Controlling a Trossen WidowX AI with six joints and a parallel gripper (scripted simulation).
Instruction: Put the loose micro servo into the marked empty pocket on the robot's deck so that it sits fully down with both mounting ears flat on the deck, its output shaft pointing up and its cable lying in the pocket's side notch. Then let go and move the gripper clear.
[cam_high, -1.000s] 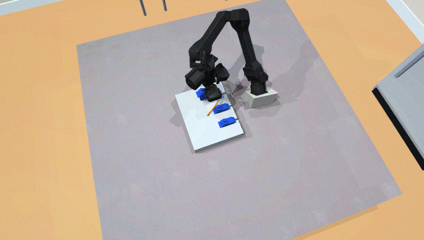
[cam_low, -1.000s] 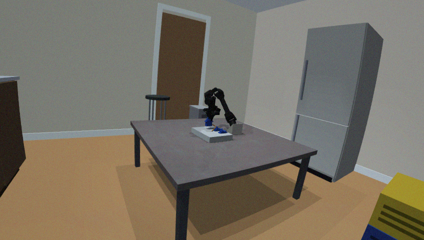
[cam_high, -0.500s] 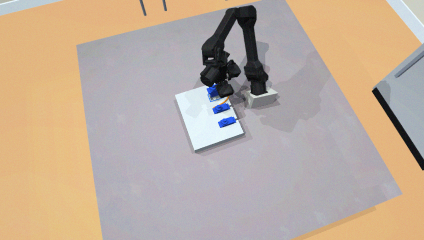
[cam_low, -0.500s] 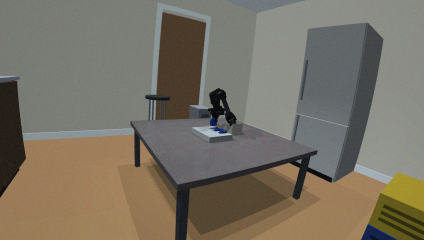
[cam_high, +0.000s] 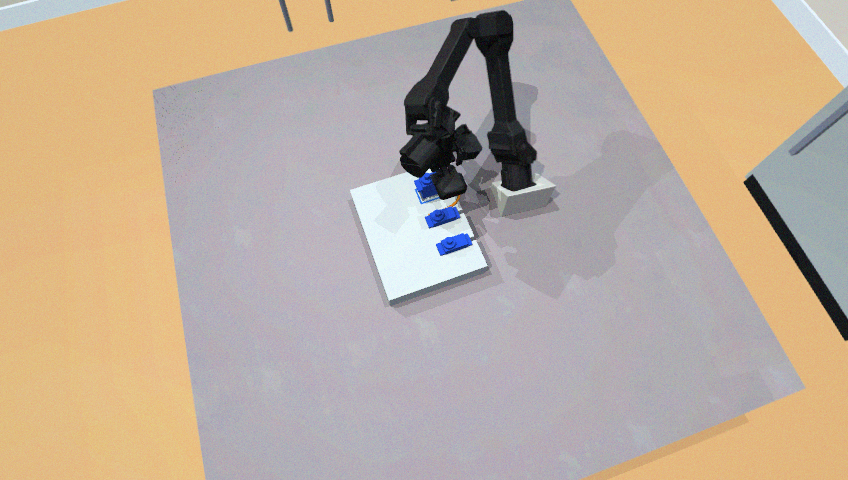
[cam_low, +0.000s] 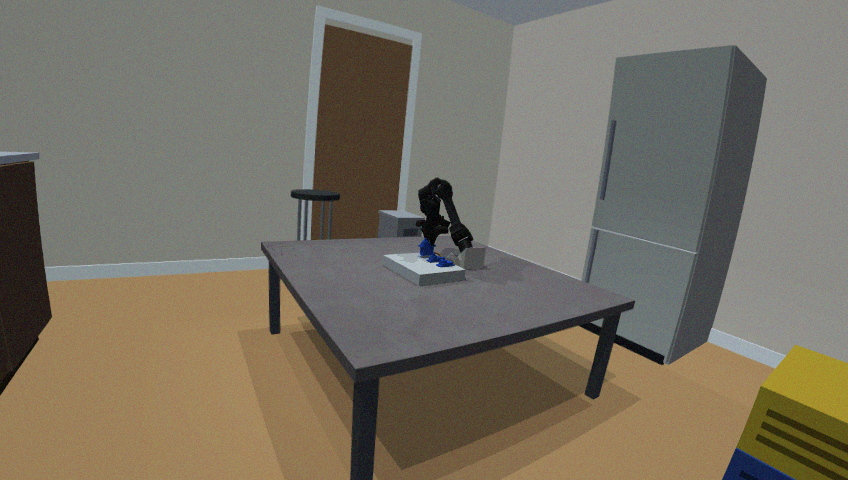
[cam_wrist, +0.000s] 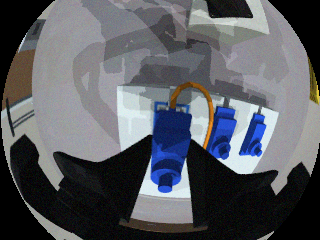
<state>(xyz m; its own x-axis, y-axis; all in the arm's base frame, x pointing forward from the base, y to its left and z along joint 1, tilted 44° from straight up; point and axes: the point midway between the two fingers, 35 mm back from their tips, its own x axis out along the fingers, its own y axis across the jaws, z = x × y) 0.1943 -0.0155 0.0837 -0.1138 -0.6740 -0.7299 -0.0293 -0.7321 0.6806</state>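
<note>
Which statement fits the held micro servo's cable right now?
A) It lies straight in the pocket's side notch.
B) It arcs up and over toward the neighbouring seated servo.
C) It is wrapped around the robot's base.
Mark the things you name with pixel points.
B: in the wrist view the orange cable (cam_high: 457, 201) (cam_wrist: 192, 85) bows out from the held servo (cam_high: 425, 185) (cam_low: 426, 248) (cam_wrist: 171, 137) and comes down beside the neighbouring seated servo (cam_high: 442, 217) (cam_wrist: 224, 125).
</note>
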